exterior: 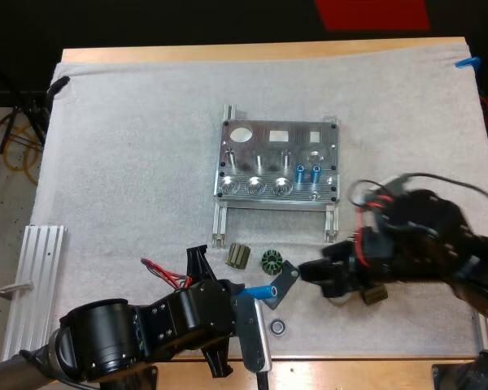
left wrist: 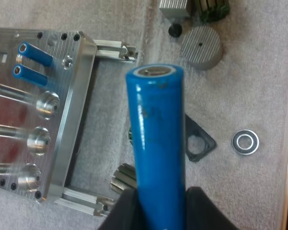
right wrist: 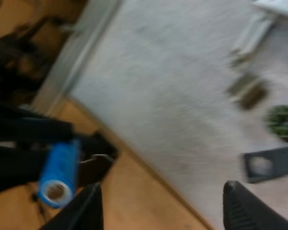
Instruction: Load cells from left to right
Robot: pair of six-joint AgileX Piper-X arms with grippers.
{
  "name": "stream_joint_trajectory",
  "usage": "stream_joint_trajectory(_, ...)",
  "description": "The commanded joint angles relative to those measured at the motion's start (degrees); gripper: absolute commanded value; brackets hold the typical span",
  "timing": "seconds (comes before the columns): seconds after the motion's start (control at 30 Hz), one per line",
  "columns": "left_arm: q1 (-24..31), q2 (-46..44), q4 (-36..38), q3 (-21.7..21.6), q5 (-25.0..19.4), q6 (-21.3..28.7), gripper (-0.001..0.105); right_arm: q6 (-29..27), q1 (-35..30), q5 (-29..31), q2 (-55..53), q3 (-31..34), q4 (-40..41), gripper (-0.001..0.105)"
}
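While left gripper (left wrist: 158, 206) pinches blue cell (left wrist: 156, 143), right gripper (right wrist: 163, 211) spread wide

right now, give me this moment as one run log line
left gripper: shut on blue cell | right gripper: open | fixture: two loaded cells standing in it

Base of blue cell (left wrist: 158, 143) hidden between left fingers (left wrist: 119, 215)
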Motion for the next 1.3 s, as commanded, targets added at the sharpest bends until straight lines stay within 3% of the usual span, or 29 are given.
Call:
stream_joint_trajectory(0.0, 0.0, -0.3, 0.8, 0.1, -0.9, 0.2, 0.0, 0.0, 0.5, -4.7, 1.2, -0.1, -2.5, 0.054)
stream_joint_trajectory(0.3, 0.0, -0.3, 1.8, 2.4, -1.0, -0.6, 0.0, 1.2, 5.4, -9.9, 5.6, -0.1, -7.1, 0.054)
stream_joint_trajectory(0.87, 0.0, -0.3, -5.2, 2.4, -1.4, -1.0, 0.0, 2.8, 7.3, -9.9, 6.8, -0.1, -8.7, 0.053)
stream_joint_trajectory(1.0, 0.0, -0.3, -5.3, 2.4, -1.4, -1.5, 0.0, 2.8, 7.3, -9.9, 6.8, -0.1, -8.6, 0.033)
stream_joint_trajectory(1.17, 0.0, -0.3, -5.3, 2.4, -1.7, -1.5, 0.0, 2.8, 7.3, -9.9, 6.8, -0.1, -8.6, 0.0)
stream_joint_trajectory(1.27, 0.0, -0.3, -5.3, 2.4, -2.8, -1.5, 0.0, 2.8, 7.3, -9.7, 6.8, -0.1, -8.6, 0.0)
